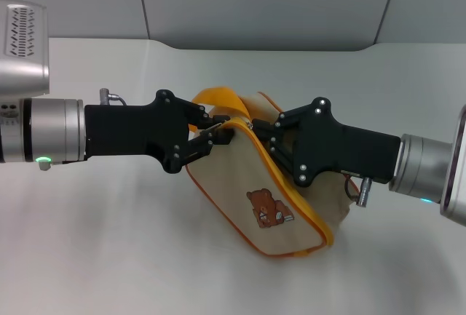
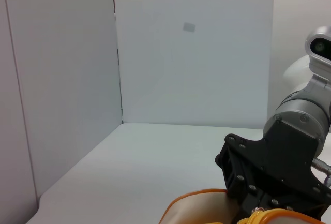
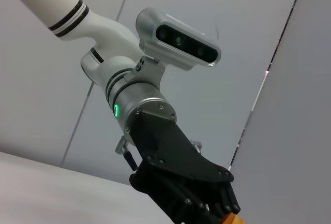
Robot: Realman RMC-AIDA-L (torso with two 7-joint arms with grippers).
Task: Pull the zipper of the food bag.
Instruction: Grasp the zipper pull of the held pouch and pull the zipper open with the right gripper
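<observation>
The cream food bag (image 1: 247,184) with orange piping and a bear print lies tilted on the white table. Its yellow loop handle (image 1: 218,101) arches over the far end. My left gripper (image 1: 216,132) is shut on the bag's left end, just under the handle. My right gripper (image 1: 263,134) is shut at the zip track on the bag's top rim, where a small silver bit of the zipper (image 1: 250,121) shows at its fingertips. The left wrist view shows the right gripper's black body (image 2: 269,182) over the bag's orange rim (image 2: 192,199). The right wrist view shows the left gripper's black body (image 3: 176,177).
The white table (image 1: 109,242) spreads around the bag. Grey wall panels (image 1: 255,2) stand behind it, and the left wrist view shows a side wall (image 2: 57,79) at the table's edge.
</observation>
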